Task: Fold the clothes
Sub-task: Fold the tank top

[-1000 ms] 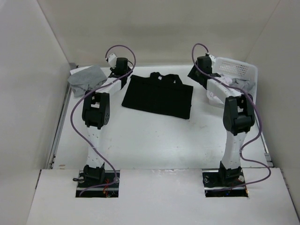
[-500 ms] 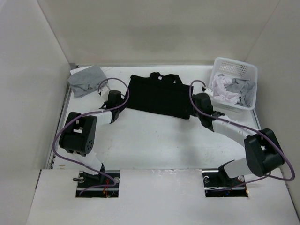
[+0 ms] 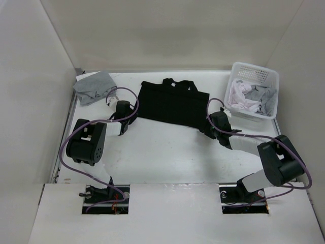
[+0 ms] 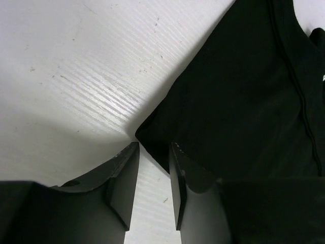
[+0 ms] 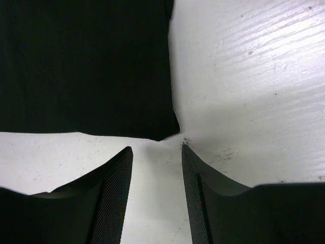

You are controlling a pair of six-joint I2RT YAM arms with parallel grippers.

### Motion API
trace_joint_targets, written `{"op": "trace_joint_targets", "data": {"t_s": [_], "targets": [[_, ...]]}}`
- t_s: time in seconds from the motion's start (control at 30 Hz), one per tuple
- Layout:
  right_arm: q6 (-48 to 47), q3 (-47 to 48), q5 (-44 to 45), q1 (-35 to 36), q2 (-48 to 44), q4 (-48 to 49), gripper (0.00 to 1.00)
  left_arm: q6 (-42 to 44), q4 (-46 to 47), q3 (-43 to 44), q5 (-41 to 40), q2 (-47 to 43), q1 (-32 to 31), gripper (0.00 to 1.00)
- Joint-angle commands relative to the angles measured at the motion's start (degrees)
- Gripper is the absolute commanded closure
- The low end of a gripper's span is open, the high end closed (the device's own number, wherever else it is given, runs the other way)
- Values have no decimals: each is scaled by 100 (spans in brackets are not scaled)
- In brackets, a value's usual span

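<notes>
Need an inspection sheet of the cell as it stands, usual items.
Surface: white table, faint scuffs.
Job's things: black shirt flat, centre back; grey garment folded far left; more clothes piled in basket.
Clutter: white basket far right.
Grippers: left gripper open at shirt's near left corner; right gripper open at near right corner; neither clamped.
Cables: purple cables loop along both arms.
Surroundings: plain white walls.

Overhead view looking down, wrist views close above table (image 3: 167,147), all sharing black shirt (image 3: 172,104)
</notes>
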Motion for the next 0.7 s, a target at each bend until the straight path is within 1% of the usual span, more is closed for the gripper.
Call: {"op": "trace_joint_targets", "data": {"t_s": [0.0, 0.27, 0.37, 0.5, 0.67], "targets": [[154, -45, -83, -59, 6, 485, 52, -128, 196, 65, 86, 166, 27, 73], [206, 86, -47, -42, 146, 345, 59, -243, 459, 66, 59, 271, 89, 87], [285, 104, 110, -42, 112, 222, 61, -269, 582, 39, 59, 236, 106, 90], [382, 139, 523, -15, -29, -129, 60, -287, 697, -40, -20, 175, 71, 91], [461, 376, 690, 64, 234, -253, 56, -331, 898, -268, -178, 131, 124, 94]]}}
